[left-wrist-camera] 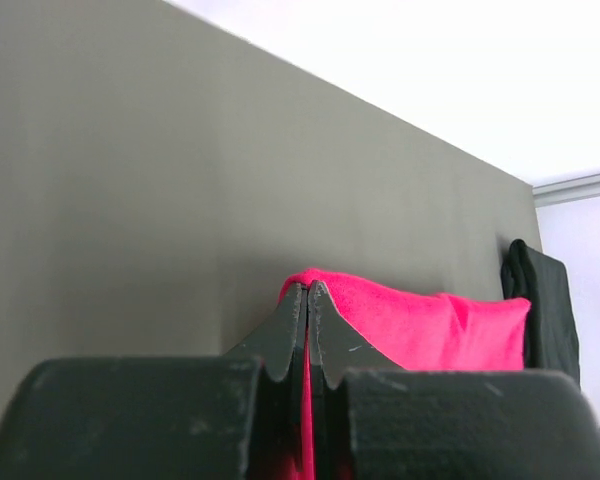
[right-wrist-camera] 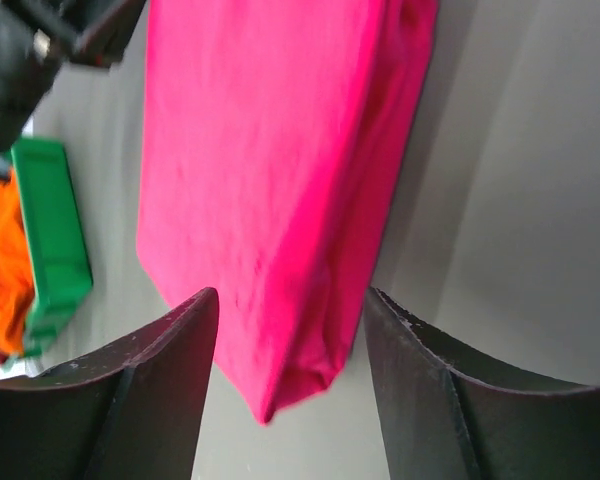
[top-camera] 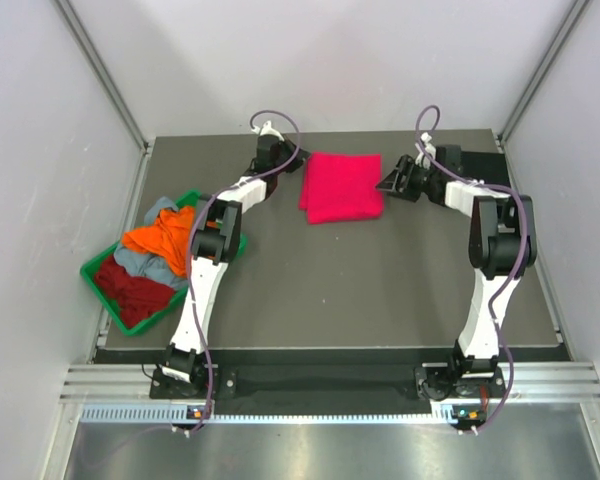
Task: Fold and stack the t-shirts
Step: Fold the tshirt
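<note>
**Pink tee laid folded at far edge, one gripper shut and one spread beside it**

Two arms are seen bolted at the near edge of the dark table (top-camera: pixel 380 290), each reaching away toward the far side. Partway along the left edge, a green tray (top-camera: pixel 98 285) is set at an angle, slightly overhanging the table. Three loose t-shirts are heaped in it: a dark red t-shirt (top-camera: pixel 130 290) at the nearer end, a grey-blue t-shirt (top-camera: pixel 155 265) bunched in the middle, and an orange t-shirt (top-camera: pixel 165 235) draped on top toward the far end.

Further back, close to the middle of the far edge, the pink-red t-shirt (top-camera: pixel 342 187) is laid flat on the table, folded into a neat rectangle. It is flanked by both grippers. At its right edge, the right gripper (top-camera: pixel 383 185) is held low with its fingers spread wide; in the right wrist view a corner of the folded cloth is framed between them, and nothing is gripped. At the shirt's far left corner, the left gripper (top-camera: pixel 298 165) is pressed fully closed, its fingertips meeting right at the edge of the fold. Whether any cloth is pinched there cannot be told from the left wrist view.
</note>
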Robot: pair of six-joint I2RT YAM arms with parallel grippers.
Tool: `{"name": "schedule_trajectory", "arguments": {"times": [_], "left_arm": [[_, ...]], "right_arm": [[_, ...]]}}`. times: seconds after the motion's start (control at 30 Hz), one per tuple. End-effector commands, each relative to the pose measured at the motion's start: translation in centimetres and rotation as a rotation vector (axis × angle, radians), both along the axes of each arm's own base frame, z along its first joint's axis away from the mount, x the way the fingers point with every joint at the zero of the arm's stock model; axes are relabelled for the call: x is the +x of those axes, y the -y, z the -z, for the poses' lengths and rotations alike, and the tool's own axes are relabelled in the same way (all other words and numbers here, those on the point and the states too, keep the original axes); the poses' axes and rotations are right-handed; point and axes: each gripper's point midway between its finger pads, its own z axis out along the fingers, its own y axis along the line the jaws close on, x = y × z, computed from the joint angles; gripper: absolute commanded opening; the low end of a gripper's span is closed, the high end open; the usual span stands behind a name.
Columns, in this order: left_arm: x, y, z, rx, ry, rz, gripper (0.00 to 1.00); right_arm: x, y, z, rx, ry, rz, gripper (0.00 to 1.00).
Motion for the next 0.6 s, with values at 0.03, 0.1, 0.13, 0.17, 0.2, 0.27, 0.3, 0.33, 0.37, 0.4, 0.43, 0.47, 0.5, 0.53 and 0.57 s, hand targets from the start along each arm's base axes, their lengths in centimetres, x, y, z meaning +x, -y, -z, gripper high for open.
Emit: {"name": "schedule_trajectory", "arguments": {"times": [0.03, 0.1, 0.13, 0.17, 0.2, 0.27, 0.3, 0.33, 0.37, 0.4, 0.43, 0.47, 0.5, 0.53, 0.57], "left_arm": [[1.7, -0.7, -1.7, -0.044, 0.084, -0.027, 0.0], [1.8, -0.8, -1.5, -0.044, 0.084, -0.028, 0.0], [1.8, -0.8, -1.4, -0.043, 0.083, -0.03, 0.0], [1.8, -0.8, -1.3, -0.043, 0.083, -0.033, 0.0], [1.9, -0.9, -1.2, -0.042, 0.082, -0.036, 0.0], [1.9, -0.9, -1.0, -0.041, 0.08, -0.039, 0.0], [2.0, -0.9, -0.8, -0.039, 0.078, -0.042, 0.0], [2.0, -1.0, -0.6, -0.038, 0.075, -0.045, 0.0], [2.1, -1.1, -0.4, -0.037, 0.074, -0.048, 0.0], [2.1, -1.1, -0.2, -0.038, 0.072, -0.05, 0.0], [2.2, -1.1, -0.1, -0.038, 0.069, -0.05, 0.0], [2.3, -1.1, -0.3, -0.04, 0.075, -0.052, 0.0], [2.3, -1.0, 0.1, -0.043, 0.069, -0.051, 0.0], [2.4, -1.0, 0.1, -0.045, 0.07, -0.051, 0.0], [2.5, -1.1, 0.2, -0.046, 0.069, -0.053, 0.0]], "right_arm": [[-1.0, -1.5, -2.3, 0.009, 0.117, -0.123, 0.59], [-1.1, -1.8, -2.0, 0.001, 0.112, -0.127, 0.57], [-1.2, -1.9, -1.7, 0.002, 0.102, -0.126, 0.56], [-1.3, -1.9, -1.5, 0.005, 0.1, -0.128, 0.53], [-1.4, -1.9, -1.1, 0.008, 0.093, -0.128, 0.52], [-2.0, -2.0, -0.4, 0.017, 0.08, -0.124, 0.49], [-2.2, -2.0, -0.1, 0.017, 0.074, -0.12, 0.48], [-2.8, -1.9, 0.6, 0.019, 0.054, -0.115, 0.47], [-2.9, -1.9, 0.7, 0.019, 0.061, -0.111, 0.45], [-3.1, -2.0, 1.0, 0.027, 0.051, -0.105, 0.45], [-3.5, -2.1, 1.6, 0.033, 0.033, -0.105, 0.43], [-3.5, -2.0, 1.8, 0.037, 0.033, -0.103, 0.38], [-3.6, -2.0, 2.1, 0.032, 0.024, -0.096, 0.34], [-3.8, -1.9, 2.6, 0.03, 0.007, -0.09, 0.27], [-3.8, -1.8, 2.9, 0.022, 0.002, -0.079, 0.12]]}}
